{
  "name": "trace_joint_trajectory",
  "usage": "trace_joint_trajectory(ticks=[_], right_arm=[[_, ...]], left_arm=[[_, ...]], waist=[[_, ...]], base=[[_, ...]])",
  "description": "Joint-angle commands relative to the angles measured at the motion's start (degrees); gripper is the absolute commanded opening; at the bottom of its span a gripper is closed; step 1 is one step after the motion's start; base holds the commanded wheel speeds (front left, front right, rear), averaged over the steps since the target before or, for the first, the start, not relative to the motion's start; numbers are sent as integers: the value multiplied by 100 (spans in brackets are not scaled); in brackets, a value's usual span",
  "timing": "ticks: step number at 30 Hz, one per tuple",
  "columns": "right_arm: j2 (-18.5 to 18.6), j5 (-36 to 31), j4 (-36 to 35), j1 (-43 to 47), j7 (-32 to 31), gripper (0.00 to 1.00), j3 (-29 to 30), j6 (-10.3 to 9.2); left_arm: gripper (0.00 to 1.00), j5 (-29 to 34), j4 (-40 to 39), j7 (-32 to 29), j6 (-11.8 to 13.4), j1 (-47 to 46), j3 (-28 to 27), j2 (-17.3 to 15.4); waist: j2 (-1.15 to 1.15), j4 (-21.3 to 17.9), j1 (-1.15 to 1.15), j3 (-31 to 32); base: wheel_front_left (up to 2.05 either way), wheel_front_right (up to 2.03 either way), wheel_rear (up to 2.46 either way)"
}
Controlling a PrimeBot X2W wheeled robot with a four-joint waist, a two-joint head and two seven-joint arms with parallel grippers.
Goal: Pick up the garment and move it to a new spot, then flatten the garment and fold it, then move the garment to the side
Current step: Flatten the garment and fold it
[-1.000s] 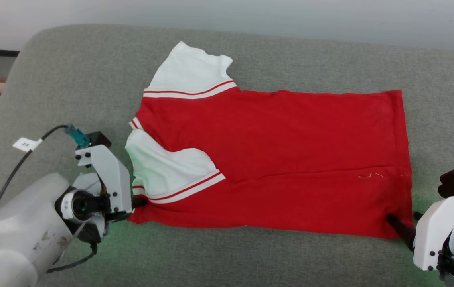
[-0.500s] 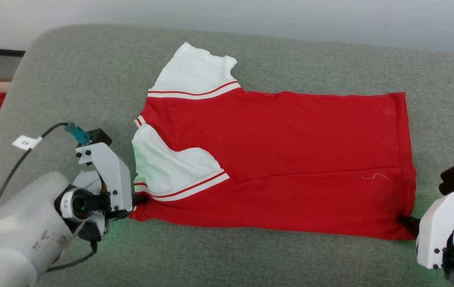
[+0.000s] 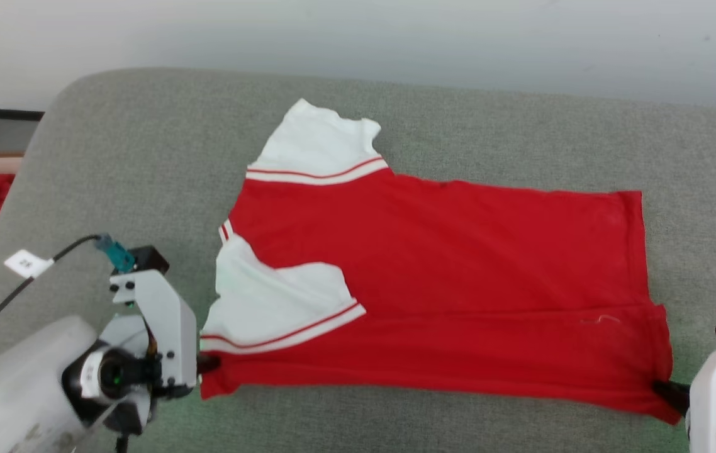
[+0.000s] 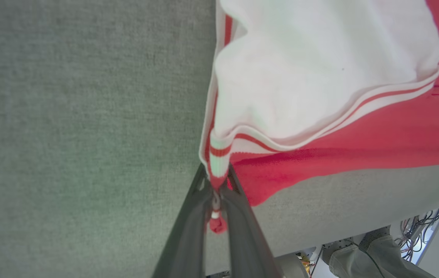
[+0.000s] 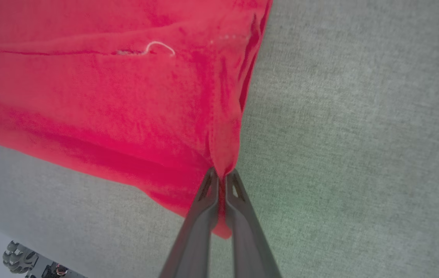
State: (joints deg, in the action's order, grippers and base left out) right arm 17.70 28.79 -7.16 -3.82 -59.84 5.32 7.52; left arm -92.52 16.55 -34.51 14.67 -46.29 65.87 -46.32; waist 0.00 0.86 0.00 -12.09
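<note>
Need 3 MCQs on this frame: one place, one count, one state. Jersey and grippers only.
1. Where does the left gripper grip the garment?
A) striped-trim corner at the near edge
B) far white panel
C) middle of the red body

2. How many white panels does the garment show in the head view?
A) one
B) two
C) four

3. The right gripper is:
A) open above the cloth
B) shut on the garment's red corner
C) shut on nothing

Answers:
1 A, striped trim is bunched in its grip.
2 B, one far and one near, each edged with stripes.
3 B, red cloth is pinched in it.
</note>
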Motion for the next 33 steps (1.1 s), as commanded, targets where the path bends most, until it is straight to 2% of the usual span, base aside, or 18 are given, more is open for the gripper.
trace_joint_trajectory(ticks=[1, 8, 9, 12, 15, 20, 21, 24, 25, 26, 27, 28, 29, 31, 33], right_arm=[[58, 90, -87, 156, -98, 0, 87, -6], [125, 184, -443, 604, -534, 0, 263, -6], [125, 184, -443, 604, -534, 0, 263, -6], [113, 190, -563, 761, -626, 0, 330, -6], [50, 144, -599, 868, -605, 0, 348, -6], [-76, 33, -461, 890, -414, 0, 216, -6], [-92, 3, -427, 866, -352, 13, 190, -6], [-101, -17, -318, 842, -233, 49, 92, -6], [-106, -16, -297, 842, -195, 95, 73, -6], [-110, -14, -281, 850, -164, 100, 63, -6], [-86, -21, -291, 863, -130, 100, 46, -6], [-67, -35, -300, 880, -99, 100, 51, -6], [-55, -33, -321, 893, -59, 100, 51, -6], [-58, -27, -373, 910, 11, 100, 72, -6], [-58, -67, -450, 904, 107, 100, 100, -6]], left_arm=[[0, -9, -306, -6, 208, 155, 17, -205], [0, -176, -1706, -97, 975, 577, 106, -810], [0, -176, -1706, -97, 975, 577, 106, -810], [0, -210, -2164, -25, 1199, 775, 149, -964], [0, -245, -2377, 117, 1318, 960, 170, -973], [0, -275, -2234, 281, 1263, 1160, 210, -800], [0, -276, -2179, 304, 1255, 1178, 209, -769], [27, -262, -2034, 357, 1199, 1214, 194, -682], [35, -235, -2021, 350, 1171, 1203, 206, -675], [45, -213, -2011, 344, 1153, 1179, 206, -677], [48, -223, -2005, 328, 1152, 1157, 192, -683], [56, -175, -2025, 316, 1126, 1116, 201, -708], [74, -147, -2046, 296, 1107, 1062, 201, -737], [95, -115, -2090, 288, 1108, 986, 165, -797], [100, -55, -2149, 248, 1134, 898, 146, -876]], waist=[[0, -2, 0, 61], [0, -13, 0, 127], [0, -13, 0, 127], [0, -24, 0, 143], [0, -28, 0, 168], [0, -33, 0, 262], [0, -36, 0, 281], [0, -36, 0, 337], [0, -37, 0, 362], [0, -36, 0, 384], [0, -32, 0, 404], [0, -29, 0, 426], [0, -28, 0, 449], [0, -29, 0, 498], [0, -33, 0, 544]], base=[[0, 0, 0], [0, 0, 0], [0, 0, 0], [0, 0, 0], [0, 0, 0], [0, 0, 0], [0, 0, 0], [0, 0, 0], [0, 0, 0], [0, 0, 0], [0, 0, 0], [0, 0, 0], [0, 0, 0], [0, 0, 0], [0, 0, 0]])
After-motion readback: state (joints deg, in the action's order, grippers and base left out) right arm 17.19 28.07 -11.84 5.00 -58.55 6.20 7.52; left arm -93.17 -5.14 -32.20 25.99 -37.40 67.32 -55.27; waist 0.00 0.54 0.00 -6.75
